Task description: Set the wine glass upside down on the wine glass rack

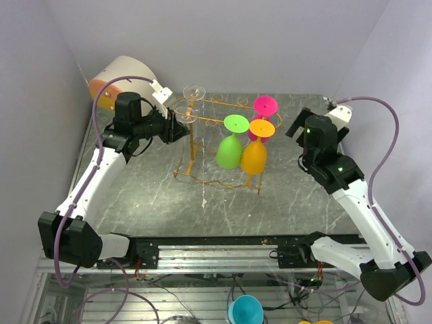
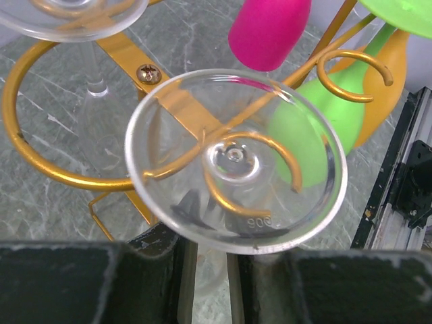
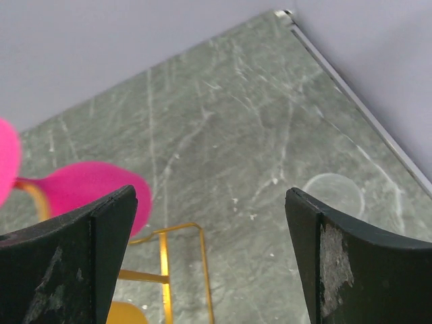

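Observation:
A clear wine glass hangs upside down at the left end of the golden wire rack (image 1: 191, 145). Its round foot (image 2: 236, 158) rests on a loop of the rack (image 2: 125, 54), with the stem passing down through the loop. It also shows in the top view (image 1: 187, 116). My left gripper (image 2: 210, 283) reaches in under the foot, its fingers (image 2: 152, 270) narrowly apart and closed around the glass below the foot. In the top view the left gripper (image 1: 177, 127) is at the rack's left end. My right gripper (image 3: 209, 256) is open and empty, right of the rack (image 1: 295, 126).
A second clear glass (image 1: 194, 91) hangs in the far left loop. Green (image 1: 229, 150), orange (image 1: 254, 155) and pink (image 1: 264, 108) glasses hang upside down along the rack. A cream drum with an orange face (image 1: 121, 74) stands at the back left. Walls close the table on three sides.

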You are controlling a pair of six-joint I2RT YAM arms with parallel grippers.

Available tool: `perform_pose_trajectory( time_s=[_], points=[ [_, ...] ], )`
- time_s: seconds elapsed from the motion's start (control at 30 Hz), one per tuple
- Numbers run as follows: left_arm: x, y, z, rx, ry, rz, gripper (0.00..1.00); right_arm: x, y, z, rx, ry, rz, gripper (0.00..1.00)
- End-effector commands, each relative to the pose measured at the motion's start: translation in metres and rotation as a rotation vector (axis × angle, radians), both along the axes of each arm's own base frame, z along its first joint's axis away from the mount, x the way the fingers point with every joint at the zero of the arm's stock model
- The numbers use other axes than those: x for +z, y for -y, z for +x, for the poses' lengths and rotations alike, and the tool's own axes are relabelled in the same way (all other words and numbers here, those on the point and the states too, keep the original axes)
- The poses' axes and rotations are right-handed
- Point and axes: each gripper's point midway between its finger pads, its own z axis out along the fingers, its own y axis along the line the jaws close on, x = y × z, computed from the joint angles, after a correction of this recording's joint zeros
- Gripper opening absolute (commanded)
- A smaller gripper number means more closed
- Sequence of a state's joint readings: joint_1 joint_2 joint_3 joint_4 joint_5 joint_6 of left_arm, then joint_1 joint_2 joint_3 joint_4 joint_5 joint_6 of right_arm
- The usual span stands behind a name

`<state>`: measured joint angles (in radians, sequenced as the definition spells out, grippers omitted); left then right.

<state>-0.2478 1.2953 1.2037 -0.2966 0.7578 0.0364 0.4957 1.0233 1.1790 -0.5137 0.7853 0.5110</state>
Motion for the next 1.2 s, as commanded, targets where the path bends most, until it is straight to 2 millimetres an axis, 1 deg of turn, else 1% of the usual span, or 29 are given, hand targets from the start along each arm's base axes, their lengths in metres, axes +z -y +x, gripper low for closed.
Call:
perform_pose_trajectory(
  time_s=[0.0,0.1,0.17,0.33,0.43,0.57,0.67,0.77,0.9,0.97,1.07,1.17],
  points=[
    [0.014,0.002,0.005,0.008,0.063,-0.001,0.31,-0.033,0.019,-0.012,-0.034,-0.108,0.030,0.90],
    [0.012,0.001,0.004,0.008,0.071,0.014,0.33,-0.048,0.032,-0.017,-0.082,-0.147,0.031,0.90],
    [0.010,0.000,0.003,0.010,0.072,0.024,0.33,-0.055,0.039,-0.024,-0.109,-0.161,0.038,0.90],
    [0.007,-0.002,-0.003,0.001,0.072,0.034,0.34,-0.062,0.060,-0.050,-0.191,-0.172,0.047,0.91],
    [0.007,-0.003,-0.008,-0.001,0.078,0.042,0.34,-0.069,0.065,-0.063,-0.207,-0.188,0.054,0.91],
    [0.005,-0.005,-0.014,-0.014,0.083,0.057,0.36,-0.084,0.066,-0.076,-0.204,-0.241,0.058,0.89],
    [0.002,-0.008,-0.017,-0.011,0.092,0.076,0.38,-0.088,0.069,-0.085,-0.208,-0.265,0.058,0.88],
    [-0.001,-0.013,-0.019,-0.001,0.102,0.101,0.42,-0.087,0.074,-0.093,-0.234,-0.285,0.049,0.88],
    [-0.004,-0.020,-0.020,0.022,0.121,0.139,0.47,-0.080,0.084,-0.102,-0.278,-0.277,0.039,0.88],
    [-0.004,-0.024,-0.020,0.038,0.130,0.162,0.50,-0.077,0.086,-0.105,-0.287,-0.271,0.036,0.88],
    [-0.003,-0.031,-0.020,0.070,0.135,0.194,0.53,-0.079,0.090,-0.109,-0.311,-0.282,0.028,0.88],
    [0.000,-0.040,-0.019,0.117,0.135,0.231,0.59,-0.079,0.090,-0.109,-0.321,-0.288,0.033,0.88]
  ],
)
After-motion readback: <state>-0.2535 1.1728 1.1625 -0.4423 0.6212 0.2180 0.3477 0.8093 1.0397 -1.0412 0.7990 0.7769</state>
